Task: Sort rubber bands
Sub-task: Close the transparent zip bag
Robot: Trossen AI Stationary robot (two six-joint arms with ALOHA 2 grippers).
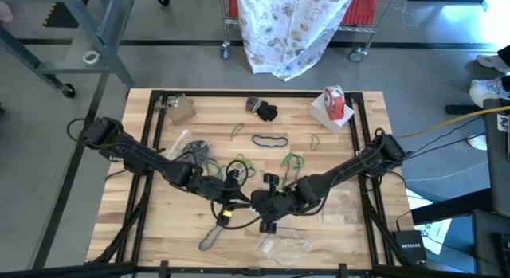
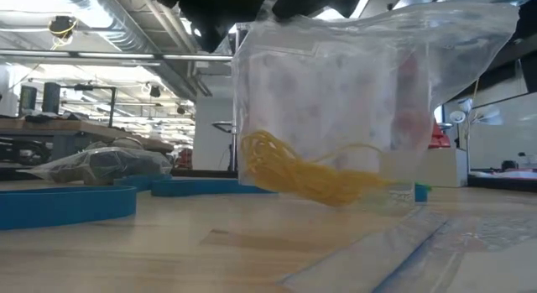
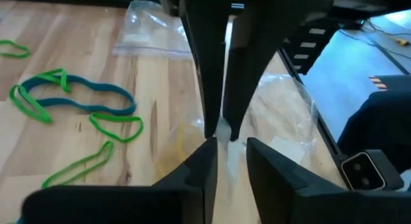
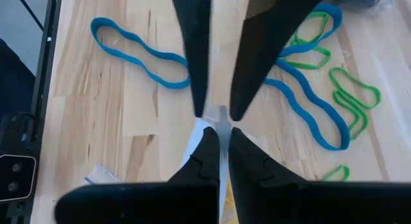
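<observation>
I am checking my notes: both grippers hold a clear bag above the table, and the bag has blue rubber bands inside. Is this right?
Not quite: the bands inside the bag are yellow, not blue, as the low view shows. The blue bands lie loose on the table. The rest stands: the left gripper and right gripper meet at the bag's top edge.

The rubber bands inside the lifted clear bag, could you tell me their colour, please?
Yellow: the rubber bands sit bunched low in the clear bag, clearest in the low view.
</observation>
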